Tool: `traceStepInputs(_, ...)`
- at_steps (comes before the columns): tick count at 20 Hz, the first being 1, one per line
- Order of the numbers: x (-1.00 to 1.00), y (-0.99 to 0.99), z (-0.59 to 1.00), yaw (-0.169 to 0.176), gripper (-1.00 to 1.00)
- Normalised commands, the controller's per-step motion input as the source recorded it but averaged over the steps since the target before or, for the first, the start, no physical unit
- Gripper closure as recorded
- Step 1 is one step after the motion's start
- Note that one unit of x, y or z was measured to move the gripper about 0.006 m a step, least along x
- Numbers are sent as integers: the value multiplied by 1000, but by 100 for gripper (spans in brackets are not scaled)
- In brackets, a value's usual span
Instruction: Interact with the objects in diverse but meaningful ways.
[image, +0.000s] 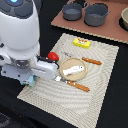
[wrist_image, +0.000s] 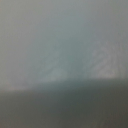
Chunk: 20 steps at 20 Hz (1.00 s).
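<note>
Arm (image: 20, 45) fills left of exterior frame, big white housing bent low over the placemat (image: 55, 95), wrist pointing almost straight down. Gripper (image: 50, 70) sits at left-centre, just left of the tan plate (image: 75, 69); fingers hidden by the arm body, so cannot tell if clenched or released. Wrist view is a grey blur, nothing readable.

Red pepper (image: 52, 56) touches or nearly touches the gripper's upper side, possibly against it. One white elongated piece (image: 73, 71) lies on the plate, just right of the gripper. Two wooden-handled utensils: one (image: 77, 86) below the plate, one (image: 91, 61) to its upper right. One yellow box (image: 81, 43) at mat's upper edge, well apart from gripper. Two grey pots (image: 85, 12) at top on brown board (image: 115, 32).
</note>
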Motion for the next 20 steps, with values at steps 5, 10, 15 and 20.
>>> traceStepInputs(5, -703, 36, -150, 182, 100)
traceStepInputs(10, -448, -14, -249, 115, 100)
traceStepInputs(15, -199, -3, -357, 84, -100)
traceStepInputs(20, -200, 27, -215, 86, -100)
